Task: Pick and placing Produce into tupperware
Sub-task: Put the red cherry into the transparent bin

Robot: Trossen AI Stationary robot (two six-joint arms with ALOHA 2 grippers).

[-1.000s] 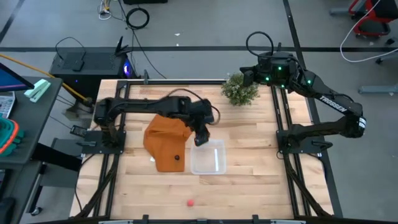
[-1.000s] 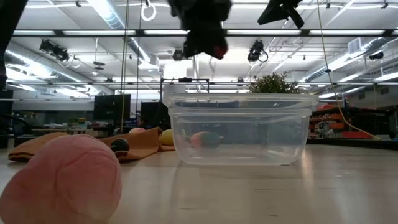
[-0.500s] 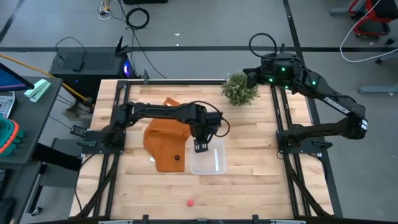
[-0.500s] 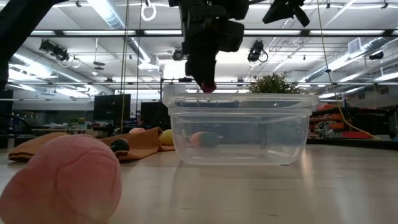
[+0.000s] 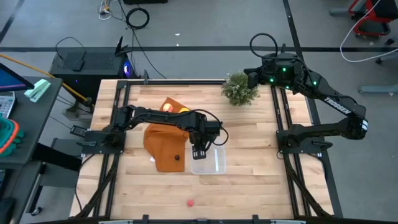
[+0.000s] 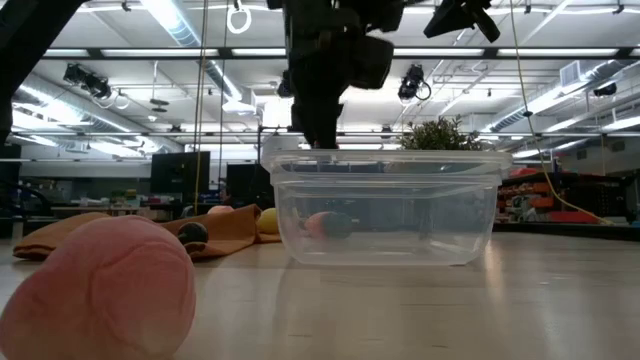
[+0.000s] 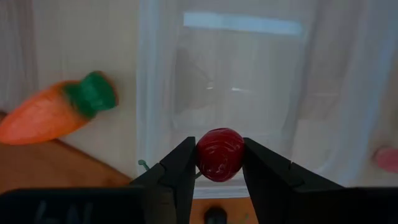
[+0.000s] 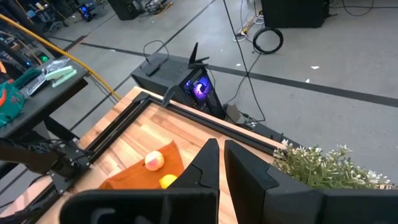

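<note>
My left gripper (image 5: 199, 152) hangs just above the left part of the clear tupperware (image 5: 214, 163), shut on a small dark-red round piece (image 7: 219, 154). The orange carrot (image 7: 56, 115) lies outside the tupperware, its green top by the wall. On the orange-brown cloth (image 5: 163, 146) lie the red-yellow fruit (image 5: 166, 107), the lemon (image 5: 185, 111) and a small dark piece (image 5: 176, 157). A red-pink piece (image 5: 190, 202) rests on the bare table near the front edge. My right gripper (image 8: 221, 155) is shut and held high near the far right. My left gripper pinches the dark-red round piece between its two fingers (image 7: 180, 168), one on each opposite side of the piece (image 7: 202, 155). The fingers come from above, pointing steeply down. The piece is lifted clear, over the inside of the tupperware near its wall (image 7: 149, 93).
A bushy green potted plant (image 5: 238, 89) stands at the far right of the table, below my right arm. Bare wood lies to the right of and in front of the tupperware. In the low view the red-pink piece (image 6: 100, 290) fills the near left foreground.
My left gripper has come down and toward the table's near edge, from beside the tupperware's far left corner to just over its left part. It has tipped to point more steeply down. It has stayed shut on the dark-red piece.
</note>
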